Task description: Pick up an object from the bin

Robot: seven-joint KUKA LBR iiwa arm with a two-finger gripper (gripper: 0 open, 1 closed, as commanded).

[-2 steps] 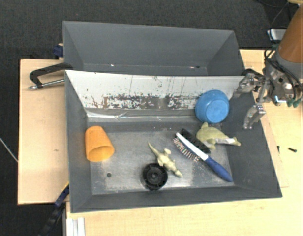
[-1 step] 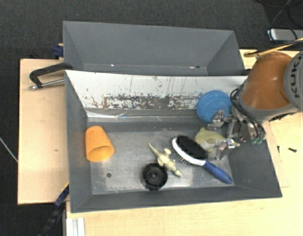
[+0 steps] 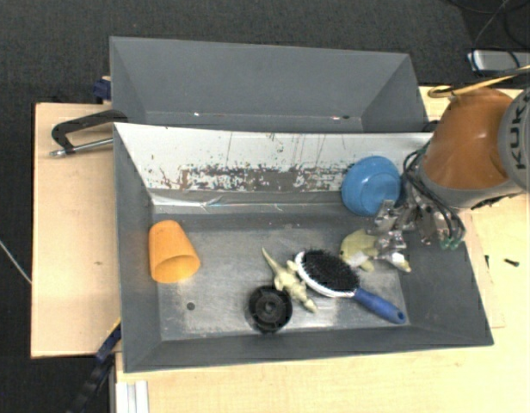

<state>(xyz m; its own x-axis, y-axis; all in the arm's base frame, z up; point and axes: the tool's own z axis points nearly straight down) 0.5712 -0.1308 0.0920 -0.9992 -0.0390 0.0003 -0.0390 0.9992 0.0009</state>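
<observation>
Black ribbed disc (image 3: 269,308) lies at the bin's (image 3: 136,256) front wall, beside a pale plastic lizard (image 3: 291,280) and a black-bristled brush (image 3: 334,275) with a blue handle. Right of them the gripper (image 3: 391,241) hangs low, just beside a cream, lumpy toy (image 3: 358,248) — the likeliest pick, though whether its grip is open or closed cannot be told. Judged an approach: next it must straddle the lump squarely. A smooth blue cup (image 3: 370,184) sits behind; an orange cup (image 3: 172,251) lies well apart.

I watch through one camera above the bin (image 3: 248,76), looking down at a slight slant. The whole bin fits, arm (image 3: 471,144) at right.
</observation>
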